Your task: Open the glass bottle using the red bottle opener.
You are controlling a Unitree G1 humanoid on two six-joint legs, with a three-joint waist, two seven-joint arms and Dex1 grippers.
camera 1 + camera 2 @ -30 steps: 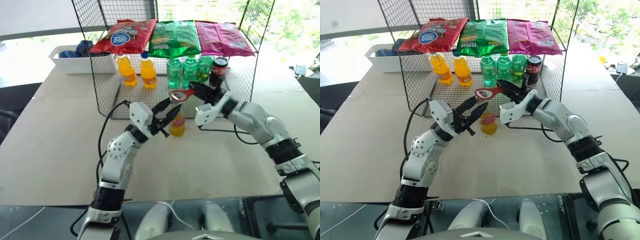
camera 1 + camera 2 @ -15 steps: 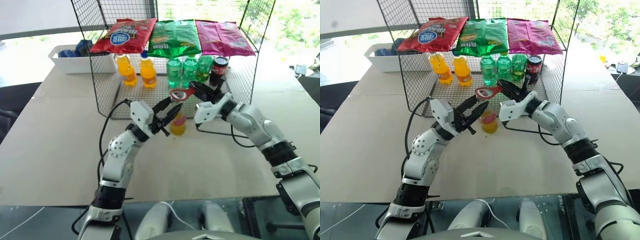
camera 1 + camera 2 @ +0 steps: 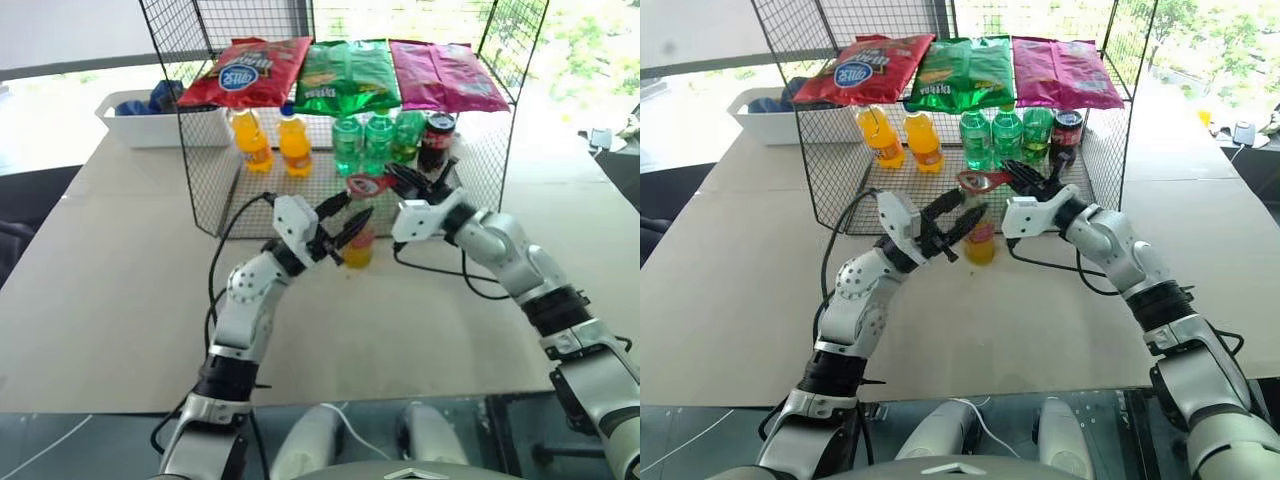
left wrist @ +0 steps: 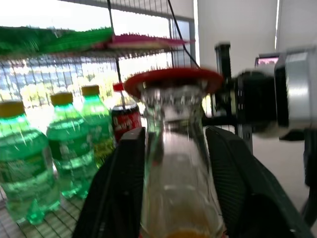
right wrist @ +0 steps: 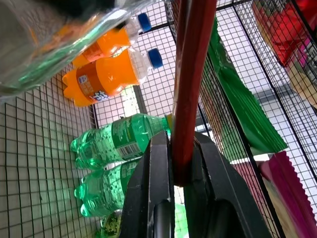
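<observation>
The glass bottle (image 3: 358, 248) stands on the table just in front of the wire rack, with yellow-orange liquid in its lower part. My left gripper (image 3: 345, 220) is open, one finger on each side of the bottle's neck (image 4: 173, 163). The red bottle opener (image 3: 366, 185) lies with its ring head over the bottle's top (image 4: 173, 79), so the cap is hidden under it. My right gripper (image 3: 396, 178) is shut on the opener's handle (image 5: 190, 74) and reaches in from the right.
The wire rack (image 3: 215, 190) behind the bottle holds orange soda bottles (image 3: 295, 145), green bottles (image 3: 365, 140) and a dark cola bottle (image 3: 437, 140). Chip bags (image 3: 345, 75) lie on its top. A white bin (image 3: 140, 125) sits at the back left. A black cable (image 3: 440, 275) trails on the table.
My left gripper's fingers have spread wider and the hand has sunk a little along the bottle. My right wrist has rolled, turning the opener's head flatter over the bottle's top.
</observation>
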